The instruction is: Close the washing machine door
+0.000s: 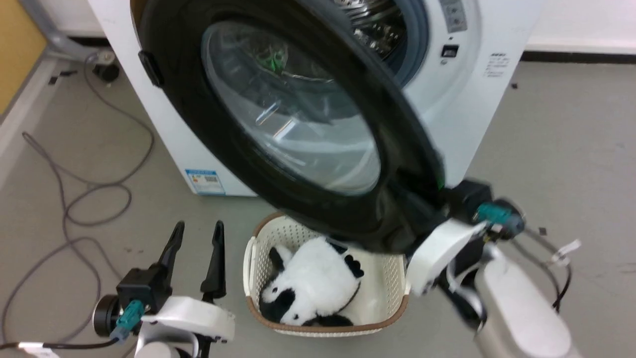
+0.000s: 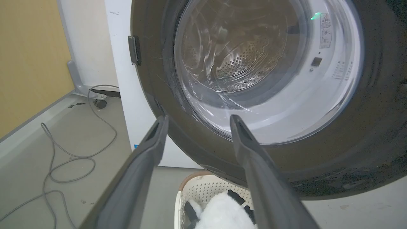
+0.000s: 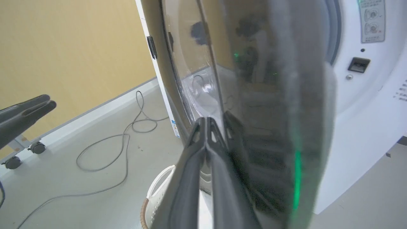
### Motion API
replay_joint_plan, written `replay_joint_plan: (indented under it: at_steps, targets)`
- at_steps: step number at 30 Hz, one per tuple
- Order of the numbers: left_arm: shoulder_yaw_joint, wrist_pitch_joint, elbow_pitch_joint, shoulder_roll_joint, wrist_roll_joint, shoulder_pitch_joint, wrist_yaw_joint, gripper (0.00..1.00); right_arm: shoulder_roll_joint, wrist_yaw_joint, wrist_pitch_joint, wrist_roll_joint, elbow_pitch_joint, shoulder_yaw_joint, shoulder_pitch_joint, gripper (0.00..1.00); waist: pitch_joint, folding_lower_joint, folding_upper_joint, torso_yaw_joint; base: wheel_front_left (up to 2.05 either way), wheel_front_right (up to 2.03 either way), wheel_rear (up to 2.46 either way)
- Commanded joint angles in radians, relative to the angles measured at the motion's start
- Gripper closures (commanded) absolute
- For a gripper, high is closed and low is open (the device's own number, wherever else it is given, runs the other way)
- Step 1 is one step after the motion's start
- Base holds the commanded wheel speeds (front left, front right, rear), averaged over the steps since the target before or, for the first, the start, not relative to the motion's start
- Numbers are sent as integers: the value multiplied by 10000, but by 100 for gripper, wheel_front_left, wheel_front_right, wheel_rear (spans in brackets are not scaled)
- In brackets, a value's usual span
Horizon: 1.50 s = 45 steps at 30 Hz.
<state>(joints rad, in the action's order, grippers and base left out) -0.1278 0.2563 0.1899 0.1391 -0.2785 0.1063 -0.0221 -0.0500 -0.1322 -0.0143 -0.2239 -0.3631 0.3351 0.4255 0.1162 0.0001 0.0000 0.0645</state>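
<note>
The washing machine door point(image 1: 198, 129), round and black-rimmed with a bulging glass window point(image 2: 254, 63), stands partly open in front of the white washing machine point(image 1: 477, 109). The steel drum point(image 1: 377, 25) shows behind its upper edge. In the right wrist view my right gripper point(image 3: 206, 121) is shut, its fingers pressed together and lying against the door's glossy outer face low on its free side. In the head view those fingers show dark against the dark door rim, and my right wrist point(image 1: 442, 251) sits just below it. My left gripper point(image 1: 198, 227) is open and holds nothing, low at the left, pointing at the door point(image 2: 365, 152).
A white basket point(image 1: 256, 248) holding a black-and-white plush panda point(image 1: 313, 283) sits on the floor right under the door. Grey cables point(image 1: 99, 199) loop over the floor at the left. A yellow wall point(image 3: 79, 47) and a wheeled frame point(image 3: 35, 148) bound the left side.
</note>
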Motion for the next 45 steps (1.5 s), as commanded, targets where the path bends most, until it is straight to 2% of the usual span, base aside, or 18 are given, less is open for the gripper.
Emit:
replay_joint_plan:
  at_steps: [1, 8, 22, 35, 45]
  targets:
    - [25, 55, -92, -74, 128, 240, 71, 0, -9, 15, -146, 36, -220, -337, 577, 100, 317, -1, 0, 157, 0, 0, 0]
    - [100, 55, -329, -343, 338, 674, 246, 0, -46, 15, -486, 126, -1148, -1615, 2135, 100, 1056, -1, 0, 423, 0, 0, 0]
    - [261, 55, -293, -728, 612, 1222, 652, 0, -384, 15, -1184, 671, -3345, -3336, 5030, 100, 1936, -1, 0, 664, 0, 0, 0]
    - [388, 55, -387, -841, 782, 1466, 789, 0, -794, 15, -1632, 1178, -4691, -4089, 6413, 100, 2289, -1, 0, 741, 0, 0, 0]
    - [436, 55, -176, -875, 798, 1365, 837, 0, -709, 15, -2078, 1165, -5480, -4260, 6350, 100, 1869, -1, 0, 616, 0, 0, 0]
